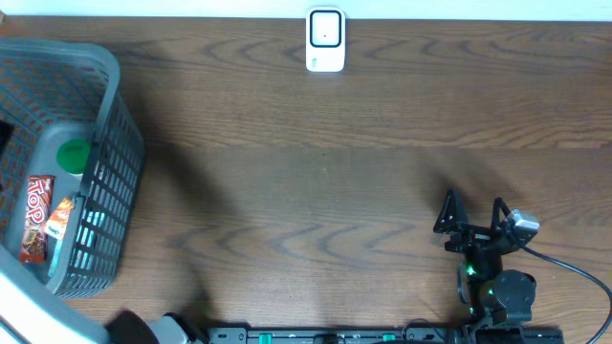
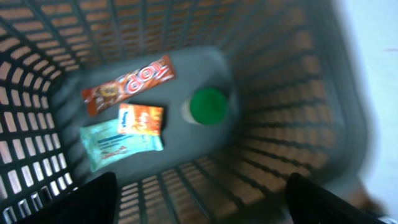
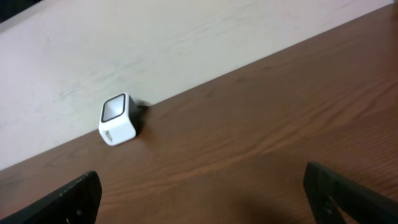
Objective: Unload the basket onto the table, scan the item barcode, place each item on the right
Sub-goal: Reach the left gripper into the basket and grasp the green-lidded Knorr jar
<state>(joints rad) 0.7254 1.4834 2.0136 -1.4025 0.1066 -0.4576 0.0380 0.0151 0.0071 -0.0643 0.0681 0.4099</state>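
Note:
The white barcode scanner (image 1: 325, 40) stands at the table's far edge and shows small in the right wrist view (image 3: 119, 118). Items lie in the grey mesh basket (image 1: 107, 134): a red Top bar (image 2: 127, 83), an orange packet (image 2: 141, 119), a teal packet (image 2: 118, 144) and a green-capped bottle (image 2: 208, 106). My left gripper (image 2: 202, 205) hovers open above the basket (image 2: 280, 124), looking down into it, with nothing between its fingers. At the front right my right gripper (image 1: 473, 218) is open and empty over bare wood, facing the scanner (image 3: 205, 199).
The basket fills the table's left end, its walls rising round the items. A blurred white part of the left arm (image 1: 24, 306) crosses the bottom left corner. A black cable (image 1: 574, 272) runs from the right arm. Brown wood table (image 1: 316, 191) lies between basket and right arm.

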